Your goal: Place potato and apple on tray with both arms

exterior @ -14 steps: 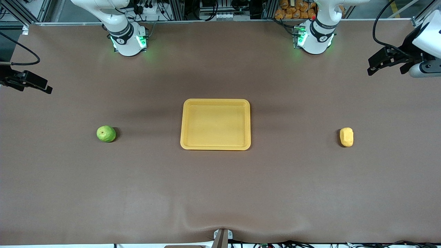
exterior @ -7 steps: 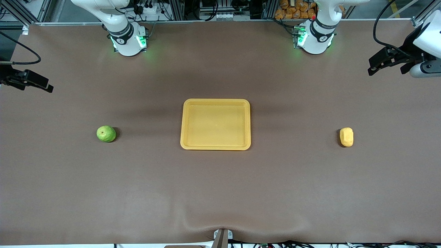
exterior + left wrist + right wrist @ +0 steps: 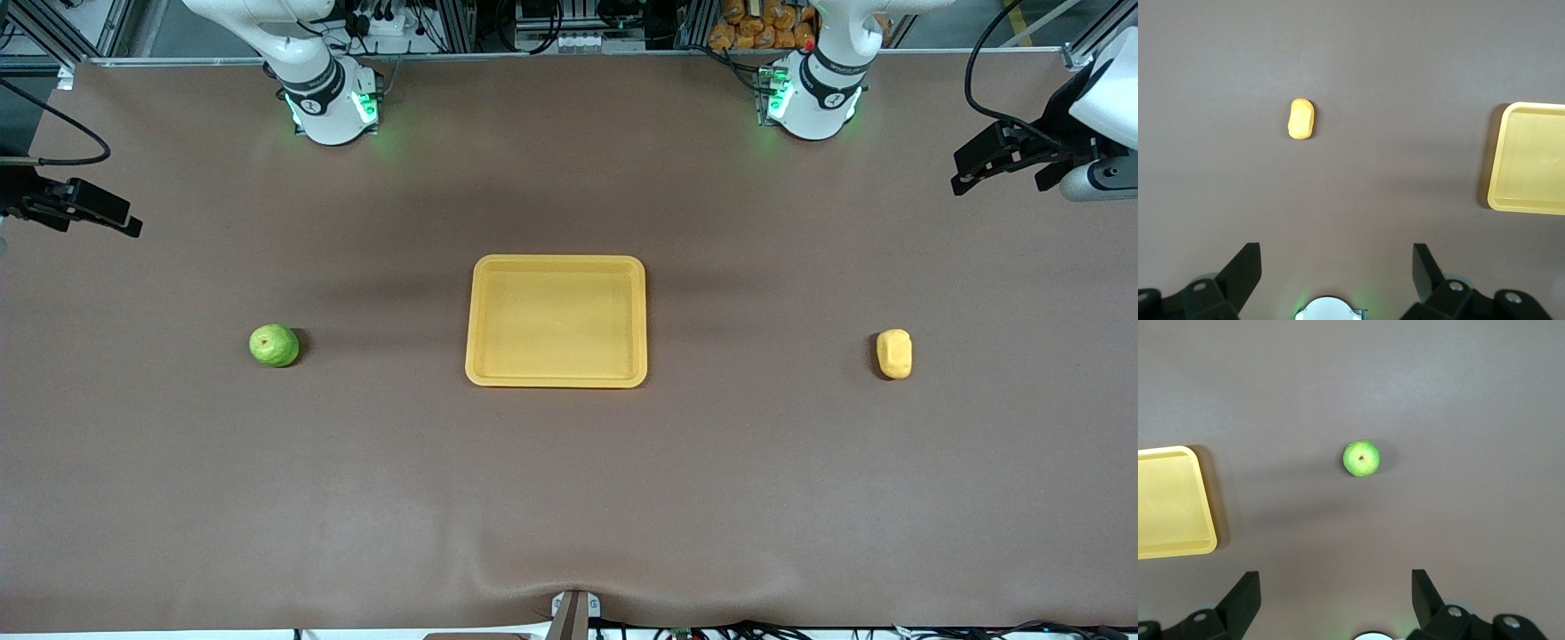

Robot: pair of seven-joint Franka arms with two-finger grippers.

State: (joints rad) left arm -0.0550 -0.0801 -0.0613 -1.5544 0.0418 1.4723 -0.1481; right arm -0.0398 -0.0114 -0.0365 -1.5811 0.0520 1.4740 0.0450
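The yellow tray [image 3: 556, 263] lies empty in the middle of the table. The green apple [image 3: 274, 345] sits beside it toward the right arm's end; it also shows in the right wrist view [image 3: 1361, 458]. The yellow-orange potato [image 3: 894, 354] lies toward the left arm's end and shows in the left wrist view [image 3: 1301, 119]. My left gripper [image 3: 965, 176] hangs open and empty high over the table's end, well off the potato. My right gripper [image 3: 120, 224] hangs open and empty over the other end, well off the apple. The tray's edge shows in both wrist views [image 3: 1528, 203] [image 3: 1171, 550].
Both green-lit arm bases [image 3: 333, 102] [image 3: 809, 98] stand along the table's edge farthest from the front camera. A small metal bracket [image 3: 573, 613] sits at the edge nearest the front camera. Brown table surface surrounds the tray and both fruits.
Both grippers have stayed almost still over the table ends. The apple, potato and tray have not moved.
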